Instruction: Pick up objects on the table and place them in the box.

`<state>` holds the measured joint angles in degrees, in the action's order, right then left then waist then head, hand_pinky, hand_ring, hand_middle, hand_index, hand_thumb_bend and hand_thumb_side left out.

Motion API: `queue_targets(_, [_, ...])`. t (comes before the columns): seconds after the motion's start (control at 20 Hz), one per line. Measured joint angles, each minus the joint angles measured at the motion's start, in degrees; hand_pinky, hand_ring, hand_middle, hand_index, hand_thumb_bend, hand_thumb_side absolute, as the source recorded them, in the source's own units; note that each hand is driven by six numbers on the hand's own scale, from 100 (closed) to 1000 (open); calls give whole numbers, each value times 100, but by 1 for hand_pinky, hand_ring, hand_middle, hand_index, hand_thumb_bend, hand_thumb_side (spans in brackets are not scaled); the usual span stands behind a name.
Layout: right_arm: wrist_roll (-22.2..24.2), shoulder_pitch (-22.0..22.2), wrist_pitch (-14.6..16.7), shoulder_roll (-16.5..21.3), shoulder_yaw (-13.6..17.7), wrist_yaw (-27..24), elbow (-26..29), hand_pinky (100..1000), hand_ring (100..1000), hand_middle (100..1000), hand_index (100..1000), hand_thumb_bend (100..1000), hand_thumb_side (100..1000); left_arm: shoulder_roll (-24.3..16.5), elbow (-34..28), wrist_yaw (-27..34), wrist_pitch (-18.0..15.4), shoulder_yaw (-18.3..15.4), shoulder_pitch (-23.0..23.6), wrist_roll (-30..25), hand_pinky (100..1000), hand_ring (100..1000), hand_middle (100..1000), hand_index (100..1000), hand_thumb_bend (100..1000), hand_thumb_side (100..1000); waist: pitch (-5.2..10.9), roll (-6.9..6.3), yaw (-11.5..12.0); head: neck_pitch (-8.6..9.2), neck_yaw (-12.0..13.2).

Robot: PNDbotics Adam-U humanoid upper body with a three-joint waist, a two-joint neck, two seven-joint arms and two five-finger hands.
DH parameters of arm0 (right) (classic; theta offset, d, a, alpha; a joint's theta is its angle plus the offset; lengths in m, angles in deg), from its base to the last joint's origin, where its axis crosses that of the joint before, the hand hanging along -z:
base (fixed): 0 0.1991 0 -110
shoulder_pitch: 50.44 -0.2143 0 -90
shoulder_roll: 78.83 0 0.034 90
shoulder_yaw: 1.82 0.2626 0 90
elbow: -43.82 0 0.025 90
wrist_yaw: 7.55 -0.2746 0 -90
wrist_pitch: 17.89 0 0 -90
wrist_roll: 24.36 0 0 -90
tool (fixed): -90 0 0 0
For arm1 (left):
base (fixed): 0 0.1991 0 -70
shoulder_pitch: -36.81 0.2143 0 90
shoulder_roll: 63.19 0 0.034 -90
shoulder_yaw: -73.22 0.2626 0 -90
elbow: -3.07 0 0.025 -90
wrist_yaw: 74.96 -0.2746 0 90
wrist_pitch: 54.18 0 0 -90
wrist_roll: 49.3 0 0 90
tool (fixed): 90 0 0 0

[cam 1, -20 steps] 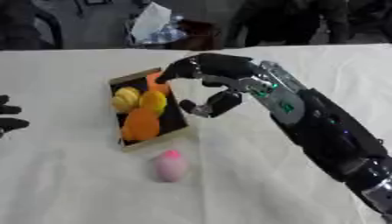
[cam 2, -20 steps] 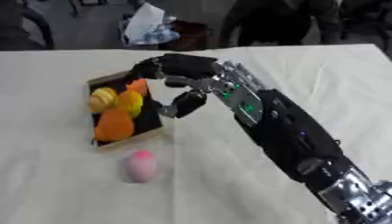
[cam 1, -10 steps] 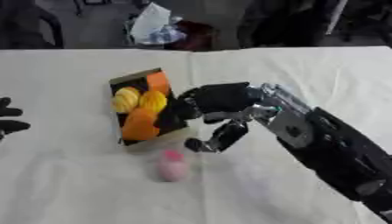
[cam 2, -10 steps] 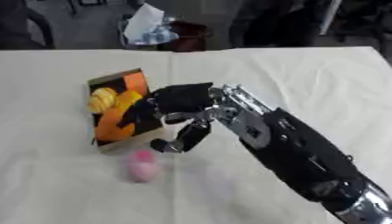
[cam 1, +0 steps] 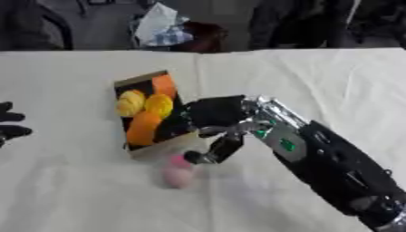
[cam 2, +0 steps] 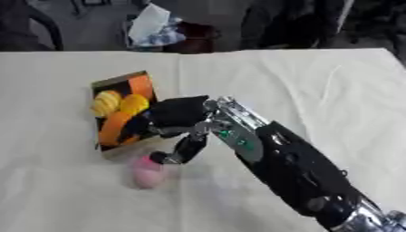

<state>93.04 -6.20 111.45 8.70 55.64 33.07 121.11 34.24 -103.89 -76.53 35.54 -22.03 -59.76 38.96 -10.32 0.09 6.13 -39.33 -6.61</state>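
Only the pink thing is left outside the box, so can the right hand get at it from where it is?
Probably yes: the right hand hangs just above the pink object, a fingertip almost on it, with nothing between them.

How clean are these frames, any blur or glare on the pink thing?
Left eye view: the pink object is smeared and soft-edged, the right hand above it blurred too; no glare. Right eye view: same softness; the box and its orange and yellow contents read only as colour blobs; lighting flat.
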Motion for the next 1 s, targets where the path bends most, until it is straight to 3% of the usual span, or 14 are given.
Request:
queue_targets(0.55, [-166, 197, 166, -36, -167, 628, -118, 802, 860, 861, 918, 173, 100, 0, 28, -5, -16, 1, 0, -34, 741, 581, 623, 806, 100, 846, 0, 0, -17, 0, 0])
queue_targets(0.75, [-157, 241, 157, -99, -240, 797, -157, 803, 860, 858, 902, 136, 100, 0, 28, -6, -14, 1, 0, -40, 741, 581, 623, 806, 100, 846, 0, 0, -13, 1, -1])
queue_targets(0.9, [-152, 246, 152, -157, -248, 895, -207, 801, 843, 845, 841, 112, 100, 0, 28, -6, -14, 1, 0, -42, 741, 580, 623, 806, 100, 846, 0, 0, -7, 1, -1])
queue_targets(1.0, [-156, 246, 157, -188, -247, 977, -242, 798, 826, 828, 747, 100, 100, 0, 28, -6, -16, 2, 0, -49, 742, 580, 623, 806, 100, 846, 0, 0, -5, 1, -1])
